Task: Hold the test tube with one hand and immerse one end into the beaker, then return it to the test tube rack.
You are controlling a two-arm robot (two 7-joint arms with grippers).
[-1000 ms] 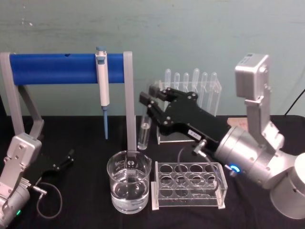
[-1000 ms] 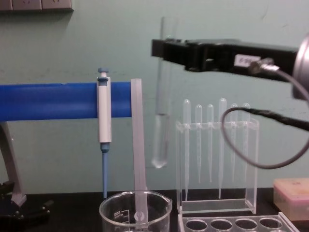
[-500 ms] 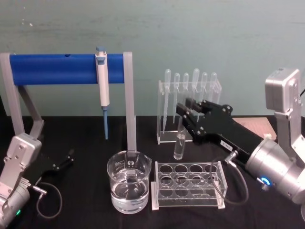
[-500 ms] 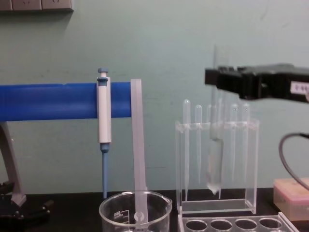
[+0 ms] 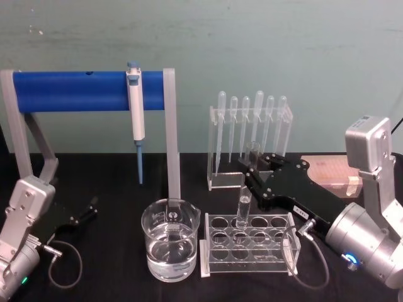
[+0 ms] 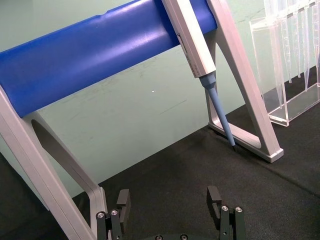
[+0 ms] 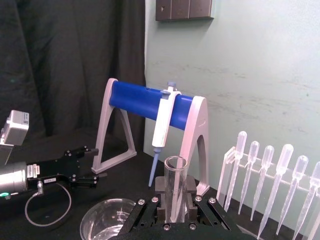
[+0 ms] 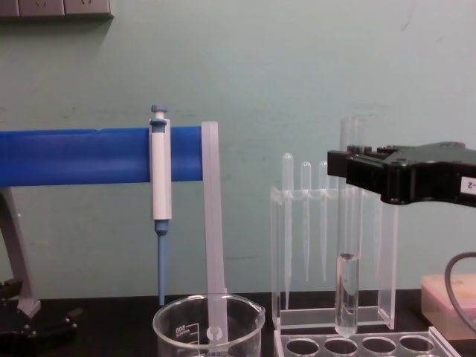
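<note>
Glass test tube (image 8: 347, 245) upright, clamped in right tool (image 8: 343, 167).

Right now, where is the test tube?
The test tube hangs upright in the right gripper, its rounded bottom just above a back-row hole of the clear rack, right of the beaker.

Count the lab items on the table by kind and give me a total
Test tube: 1
Beaker: 1
Micropipette: 1
Plastic pipettes: 6
Clear racks, the tube rack and the pipette rack: 2
Blue stand: 1
Pink box: 1
Total: 13
</note>
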